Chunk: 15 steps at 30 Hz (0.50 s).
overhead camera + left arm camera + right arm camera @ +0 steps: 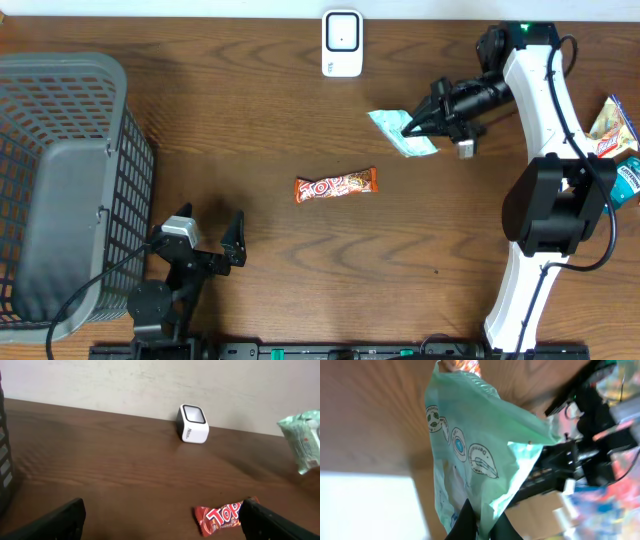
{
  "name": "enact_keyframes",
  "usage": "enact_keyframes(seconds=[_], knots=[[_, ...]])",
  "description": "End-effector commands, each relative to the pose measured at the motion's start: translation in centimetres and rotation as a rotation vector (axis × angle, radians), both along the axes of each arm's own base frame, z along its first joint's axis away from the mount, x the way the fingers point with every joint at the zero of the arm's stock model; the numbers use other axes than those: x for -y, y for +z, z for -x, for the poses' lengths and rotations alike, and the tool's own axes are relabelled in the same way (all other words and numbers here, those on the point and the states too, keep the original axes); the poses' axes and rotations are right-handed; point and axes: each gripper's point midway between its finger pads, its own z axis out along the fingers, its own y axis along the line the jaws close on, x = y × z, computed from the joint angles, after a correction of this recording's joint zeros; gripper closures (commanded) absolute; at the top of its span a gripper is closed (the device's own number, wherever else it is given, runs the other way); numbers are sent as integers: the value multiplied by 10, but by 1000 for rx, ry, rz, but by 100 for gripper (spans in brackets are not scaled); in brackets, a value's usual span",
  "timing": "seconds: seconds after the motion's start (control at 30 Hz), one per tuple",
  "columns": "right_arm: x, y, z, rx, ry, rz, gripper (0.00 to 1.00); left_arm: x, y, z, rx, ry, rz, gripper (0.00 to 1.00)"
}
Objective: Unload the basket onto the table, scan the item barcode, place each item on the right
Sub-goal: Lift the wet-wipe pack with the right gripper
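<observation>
Your right jaws are closed on an edge of the green packet point(405, 135) — it hangs to the right of the white scanner point(342, 43), apart from it. Your left jaws stand wide open, holding nothing, beside the grey basket point(60, 180). A red candy bar point(337, 186) lies flat on the surface point(250, 110) — between the two arms.

A white scanner point(193, 423) sits on the wooden table point(100, 460) by the wall. A red Top candy bar point(220, 519) lies near one finger of the left gripper point(162, 510), whose fingers are spread wide. A green packet point(304, 440) shows at the right edge.
</observation>
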Motion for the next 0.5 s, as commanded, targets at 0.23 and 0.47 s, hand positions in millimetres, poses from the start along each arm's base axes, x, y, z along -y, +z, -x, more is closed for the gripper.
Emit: enact_keyframes(seconds=[0.23, 0.47], knots=[[18, -22, 2, -273, -203, 187, 98, 1, -14, 1, -42, -5, 11, 2], [8, -36, -1, -358, -212, 110, 99, 1, -14, 1, -42, -5, 11, 2]])
